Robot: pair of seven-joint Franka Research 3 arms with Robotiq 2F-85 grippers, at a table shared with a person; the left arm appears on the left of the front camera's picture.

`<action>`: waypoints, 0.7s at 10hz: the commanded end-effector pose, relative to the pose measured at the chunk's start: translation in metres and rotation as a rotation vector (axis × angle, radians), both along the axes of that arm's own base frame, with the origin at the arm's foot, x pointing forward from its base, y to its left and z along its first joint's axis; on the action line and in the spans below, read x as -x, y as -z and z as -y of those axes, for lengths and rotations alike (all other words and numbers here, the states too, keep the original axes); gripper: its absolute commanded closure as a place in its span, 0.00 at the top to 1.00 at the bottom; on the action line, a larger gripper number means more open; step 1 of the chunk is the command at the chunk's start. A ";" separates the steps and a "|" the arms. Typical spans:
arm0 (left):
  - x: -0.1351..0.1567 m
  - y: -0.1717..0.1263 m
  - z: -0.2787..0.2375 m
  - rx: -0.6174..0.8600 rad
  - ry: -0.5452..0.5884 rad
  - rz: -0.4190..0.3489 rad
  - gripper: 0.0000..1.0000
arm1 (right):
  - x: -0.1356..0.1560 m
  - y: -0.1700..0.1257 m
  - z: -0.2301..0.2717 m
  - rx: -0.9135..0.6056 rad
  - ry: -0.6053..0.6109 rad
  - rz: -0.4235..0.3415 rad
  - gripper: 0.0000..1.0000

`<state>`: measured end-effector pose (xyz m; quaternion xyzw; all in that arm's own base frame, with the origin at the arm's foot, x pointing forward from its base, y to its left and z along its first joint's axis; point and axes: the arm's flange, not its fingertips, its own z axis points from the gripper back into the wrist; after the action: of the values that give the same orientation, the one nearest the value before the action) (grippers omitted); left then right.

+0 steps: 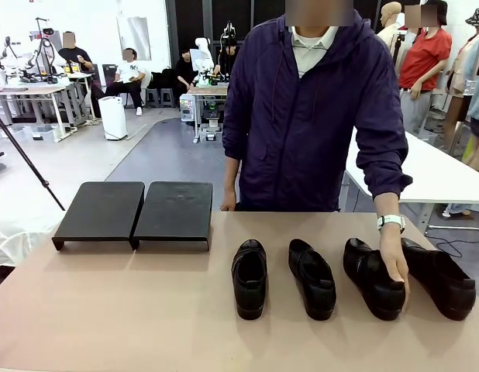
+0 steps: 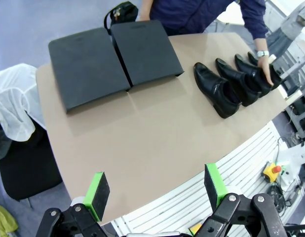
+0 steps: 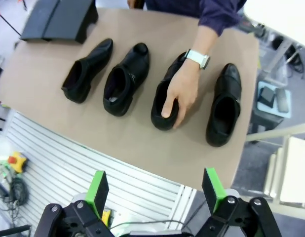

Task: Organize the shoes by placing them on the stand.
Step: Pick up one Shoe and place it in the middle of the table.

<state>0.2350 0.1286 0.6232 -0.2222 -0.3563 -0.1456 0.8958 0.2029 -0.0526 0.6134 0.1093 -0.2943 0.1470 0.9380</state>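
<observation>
Several black shoes lie in a row on the right half of the tan table, heels toward me: one [image 1: 249, 278], a second [image 1: 312, 278], a third [image 1: 373, 277] and the rightmost [image 1: 441, 277]. A person's hand [image 1: 394, 267] rests on the third shoe [image 3: 165, 101]. The stand, made of two black flat racks [image 1: 101, 212] [image 1: 174, 213], sits at the far left of the table. My left gripper [image 2: 155, 190] hangs open high above the table's near edge, and my right gripper [image 3: 155, 190] is open above the near edge in front of the shoes. Both hold nothing.
The person in a purple jacket [image 1: 309, 116] stands at the far side of the table [image 1: 146, 310]. A white table [image 1: 449, 174] stands behind at the right. A black bag [image 2: 120, 11] lies on the floor beyond the stand.
</observation>
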 end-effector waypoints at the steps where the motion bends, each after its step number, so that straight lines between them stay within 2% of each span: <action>1: 0.000 -0.002 -0.002 -0.015 0.009 0.000 1.00 | -0.042 -0.006 -0.035 0.083 -0.007 -0.009 1.00; 2: 0.000 -0.002 -0.002 -0.015 0.009 0.000 1.00 | -0.047 -0.002 -0.032 0.064 -0.039 -0.003 1.00; 3: 0.000 -0.002 -0.002 -0.015 0.009 0.000 1.00 | -0.039 -0.001 -0.006 0.035 0.022 0.018 1.00; 5: 0.000 -0.002 -0.002 -0.015 0.009 0.000 1.00 | 0.012 0.001 0.055 0.049 0.109 0.019 1.00; 7: 0.000 -0.002 -0.002 -0.015 0.009 0.000 1.00 | 0.054 0.015 0.094 0.000 0.182 -0.028 1.00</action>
<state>0.2355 0.1289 0.6233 -0.2214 -0.3556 -0.1451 0.8964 0.1676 -0.1339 0.6032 0.0884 -0.2978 0.0675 0.9481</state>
